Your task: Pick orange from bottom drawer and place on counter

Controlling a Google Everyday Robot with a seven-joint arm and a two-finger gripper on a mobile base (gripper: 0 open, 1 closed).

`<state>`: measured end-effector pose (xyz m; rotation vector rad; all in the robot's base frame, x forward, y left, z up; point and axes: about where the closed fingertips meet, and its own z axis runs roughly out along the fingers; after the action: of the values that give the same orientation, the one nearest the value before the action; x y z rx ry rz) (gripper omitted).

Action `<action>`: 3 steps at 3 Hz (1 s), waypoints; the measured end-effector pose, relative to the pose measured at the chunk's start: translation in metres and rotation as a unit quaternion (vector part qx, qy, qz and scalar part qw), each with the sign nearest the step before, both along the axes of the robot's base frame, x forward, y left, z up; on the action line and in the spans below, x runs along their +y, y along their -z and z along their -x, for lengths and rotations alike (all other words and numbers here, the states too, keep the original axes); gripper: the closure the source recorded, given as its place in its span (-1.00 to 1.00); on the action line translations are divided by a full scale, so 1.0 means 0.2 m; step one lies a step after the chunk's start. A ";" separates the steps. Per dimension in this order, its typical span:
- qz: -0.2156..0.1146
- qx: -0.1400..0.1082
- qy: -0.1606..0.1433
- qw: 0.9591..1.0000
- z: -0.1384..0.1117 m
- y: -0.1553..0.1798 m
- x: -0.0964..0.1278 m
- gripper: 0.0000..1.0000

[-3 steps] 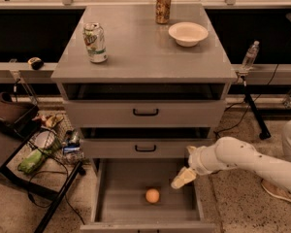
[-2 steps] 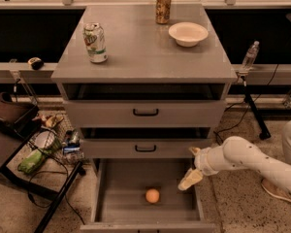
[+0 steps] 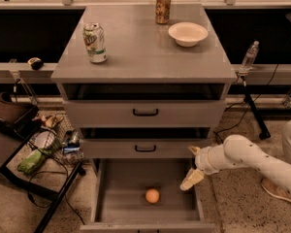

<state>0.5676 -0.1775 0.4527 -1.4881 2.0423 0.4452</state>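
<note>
The orange (image 3: 152, 195) lies on the grey floor of the bottom drawer (image 3: 117, 198), which is pulled out wide, near its middle. My gripper (image 3: 189, 168) hangs at the drawer's right wall, to the right of the orange and a little above it, with its fingers spread and nothing between them. The white arm (image 3: 247, 157) reaches in from the right. The counter (image 3: 143, 47) is the grey top of the cabinet, above the two upper drawers.
On the counter stand a green-and-white can (image 3: 95, 42) at the left, a tan-and-orange can (image 3: 163, 7) at the back and a white bowl (image 3: 187, 33) at the right. A cluttered black stand (image 3: 36, 154) is left of the cabinet. A water bottle (image 3: 249, 56) stands at the right.
My gripper has shifted slightly right and down beside the drawer's right wall. The orange has not moved.
</note>
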 end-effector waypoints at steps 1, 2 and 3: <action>0.018 0.004 -0.004 1.000 -0.05 0.20 0.03 -1.00; 0.059 0.007 -0.011 0.998 -0.09 0.59 0.04 -1.00; 0.087 0.000 -0.017 0.996 -0.09 0.76 0.05 -1.00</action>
<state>0.5851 -0.1673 0.3000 -1.6263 2.1041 0.2868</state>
